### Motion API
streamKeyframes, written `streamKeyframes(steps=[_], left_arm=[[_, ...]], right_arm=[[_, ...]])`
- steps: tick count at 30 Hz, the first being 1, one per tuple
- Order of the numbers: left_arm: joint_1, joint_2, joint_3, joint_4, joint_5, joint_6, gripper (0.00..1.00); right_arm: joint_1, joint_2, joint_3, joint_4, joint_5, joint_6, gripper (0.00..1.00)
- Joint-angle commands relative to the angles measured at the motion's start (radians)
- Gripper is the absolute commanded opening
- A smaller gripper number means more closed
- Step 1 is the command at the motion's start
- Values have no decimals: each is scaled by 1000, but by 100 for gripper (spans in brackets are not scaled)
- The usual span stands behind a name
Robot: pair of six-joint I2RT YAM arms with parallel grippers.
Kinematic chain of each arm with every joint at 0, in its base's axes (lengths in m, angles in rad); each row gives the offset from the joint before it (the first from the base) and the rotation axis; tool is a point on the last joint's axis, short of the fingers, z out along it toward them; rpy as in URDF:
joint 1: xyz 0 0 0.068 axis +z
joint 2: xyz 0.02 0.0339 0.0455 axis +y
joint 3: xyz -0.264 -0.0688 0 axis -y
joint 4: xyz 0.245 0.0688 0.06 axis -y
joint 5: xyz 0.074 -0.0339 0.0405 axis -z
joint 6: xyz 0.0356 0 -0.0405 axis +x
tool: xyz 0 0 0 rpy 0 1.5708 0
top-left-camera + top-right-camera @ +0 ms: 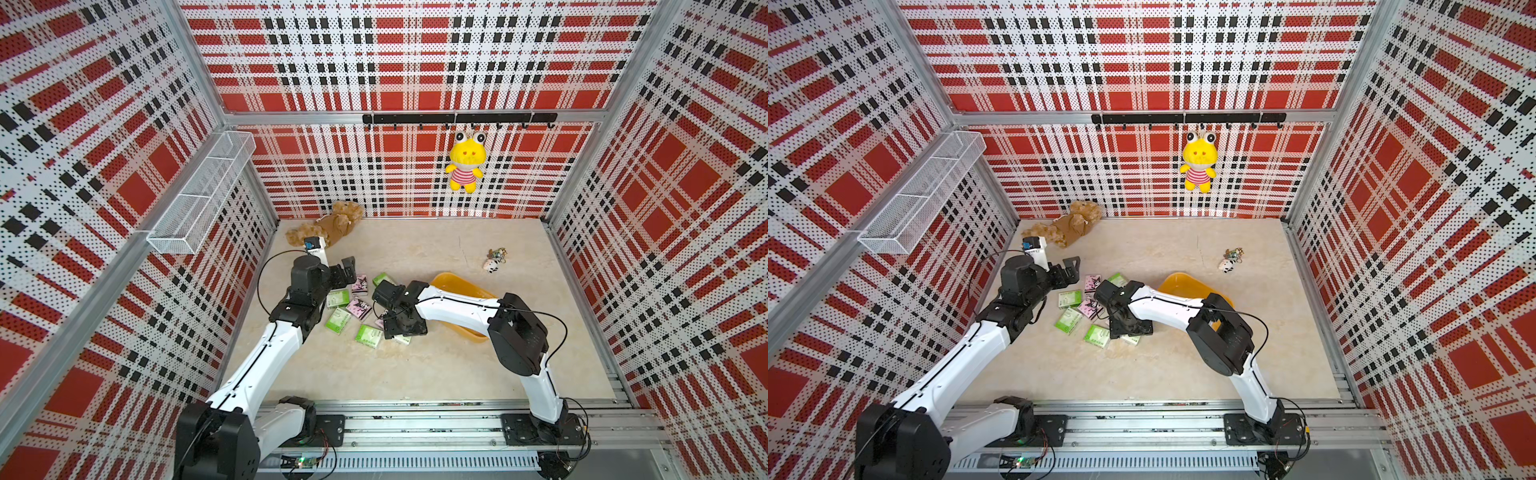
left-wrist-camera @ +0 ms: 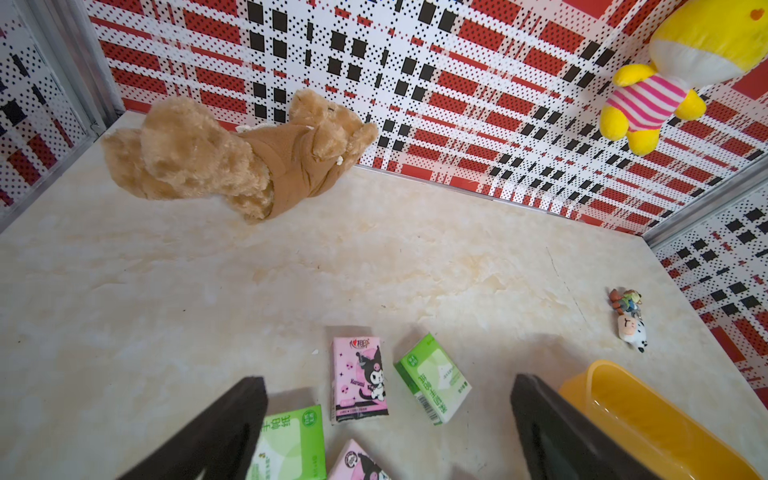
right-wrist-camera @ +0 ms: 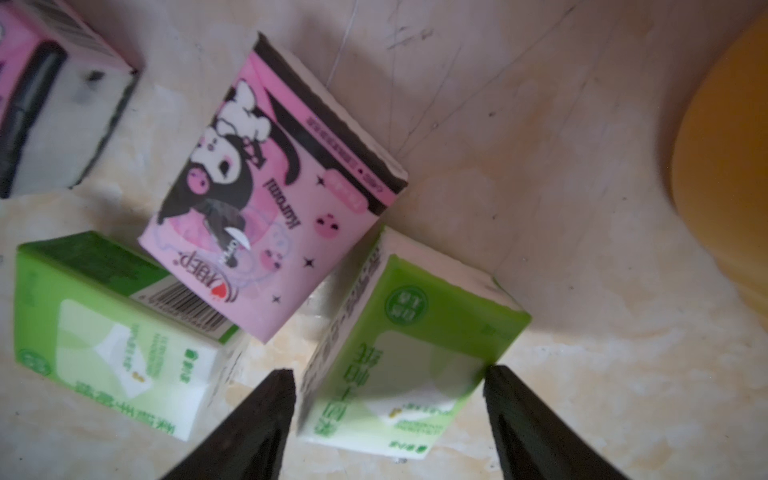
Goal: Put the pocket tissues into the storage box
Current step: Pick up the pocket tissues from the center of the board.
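Several pocket tissues lie scattered mid-table in both top views: green ones [image 1: 368, 336] [image 1: 1068, 321] and pink ones with a black cartoon figure [image 1: 360, 286] [image 1: 1091, 284]. The yellow-orange storage box [image 1: 449, 282] [image 1: 1183, 282] stands just right of them, half hidden by my right arm. My right gripper [image 3: 388, 372] [image 1: 399, 330] points down and is open, its fingers close on either side of a green packet [image 3: 407, 340] on the table. A pink packet [image 3: 270, 187] lies just beyond. My left gripper [image 2: 388, 386] [image 1: 347, 272] hovers wide open over the left packets, with nothing between its fingers.
A brown teddy bear [image 1: 328, 226] lies at the back left. A yellow frog plush [image 1: 465, 162] hangs from a black hook rail [image 1: 457, 118]. A small keychain trinket [image 1: 494, 262] lies back right. A white wire basket [image 1: 203, 191] is fixed on the left wall.
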Motion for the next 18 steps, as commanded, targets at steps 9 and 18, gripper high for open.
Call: streamKeyframes(steps=[9,18], left_arm=[[19,-16,-12,-7,8,20,99],[23,-23,-20,-7,9,21,99]], right_arm=[[-5,38,7,-41,37,22,80],[-8,44,14,-21,25,9,69]])
